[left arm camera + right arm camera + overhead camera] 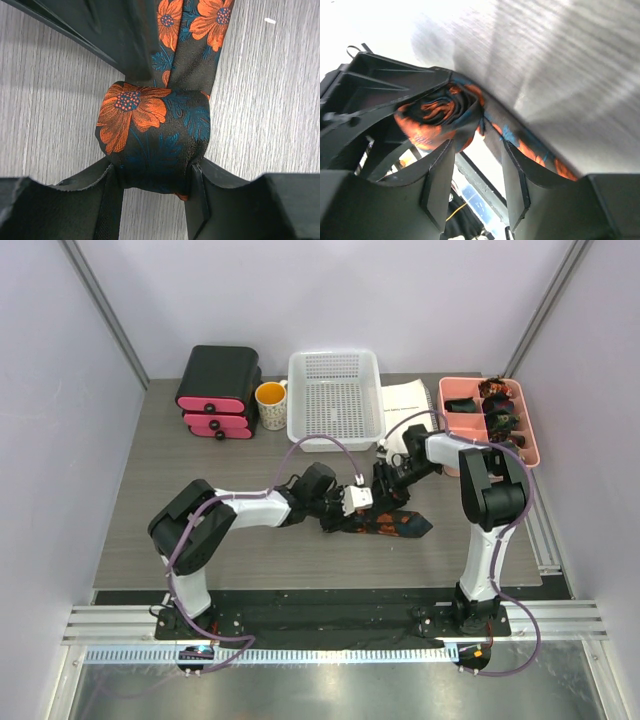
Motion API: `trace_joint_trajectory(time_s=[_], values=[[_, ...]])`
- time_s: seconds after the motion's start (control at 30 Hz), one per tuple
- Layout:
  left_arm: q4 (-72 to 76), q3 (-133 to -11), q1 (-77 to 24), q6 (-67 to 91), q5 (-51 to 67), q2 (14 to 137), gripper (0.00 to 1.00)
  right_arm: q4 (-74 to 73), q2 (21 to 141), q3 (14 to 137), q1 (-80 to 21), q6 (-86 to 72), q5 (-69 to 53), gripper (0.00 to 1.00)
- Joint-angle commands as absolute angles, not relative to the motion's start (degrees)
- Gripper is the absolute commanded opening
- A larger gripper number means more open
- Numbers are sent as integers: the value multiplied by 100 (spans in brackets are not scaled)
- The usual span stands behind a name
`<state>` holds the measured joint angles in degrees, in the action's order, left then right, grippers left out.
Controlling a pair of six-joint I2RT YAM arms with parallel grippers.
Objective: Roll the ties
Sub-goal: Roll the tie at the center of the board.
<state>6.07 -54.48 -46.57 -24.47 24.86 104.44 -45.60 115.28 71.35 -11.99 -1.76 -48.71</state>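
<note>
A grey wood-grain table [200, 455] stands between pale lilac walls [60, 440] with grey metal posts [105, 310] in the far corners and an aluminium rail [110, 623] along its near edge, in soft even light.

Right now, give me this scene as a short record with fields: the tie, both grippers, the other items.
Tie: partly rolled; coil at the grippers, pointed end flat on table
Left gripper: closed on the coil
Right gripper: open, holding nothing
Pink tray: holds rolled ties
Also at back: white basket, mug, drawers
</note>
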Motion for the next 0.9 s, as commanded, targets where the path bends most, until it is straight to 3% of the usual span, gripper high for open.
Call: trace_joint_trajectory(time_s=[0.0, 0.13, 0.3, 0.4, 0.43, 0.53, 0.57, 0.67, 0.87], values=[[-149, -5247, -4843, -2847, 1820, 10415, 20, -4746, 10978, 7234, -1186, -131, -5122, 49], [-184, -5335, -4904, -2883, 1679, 10529, 20, -4475, 10960, 7067, -1371, -448, -5203, 54], [-334, -5537, -4957, -2900, 1556, 10678, 20, -4368, 11100, 6970, -1617, -405, -5107, 50], [-404, -5599, -4957, -2883, 1564, 10714, 22, -4368, 11215, 6821, -1661, -238, -5010, 35], [-422, -5616, -4948, -2813, 1564, 10714, 23, -4377, 11241, 6777, -1661, -194, -4923, 19], [-448, -5643, -4931, -2637, 1669, 10653, 40, -4368, 11241, 6548, -1609, -36, -4729, 1], [-361, -5547, -4896, -2463, 1705, 10557, 52, -4386, 11250, 6504, -1608, -26, -4702, 1], [-27, -5284, -4799, -2164, 1986, 10215, 68, -4386, 11338, 6355, -1565, 263, -4388, 1], [887, -5036, -4614, -1802, 2767, 9703, 84, -4105, 11645, 6319, -1345, 334, -3798, 1]])
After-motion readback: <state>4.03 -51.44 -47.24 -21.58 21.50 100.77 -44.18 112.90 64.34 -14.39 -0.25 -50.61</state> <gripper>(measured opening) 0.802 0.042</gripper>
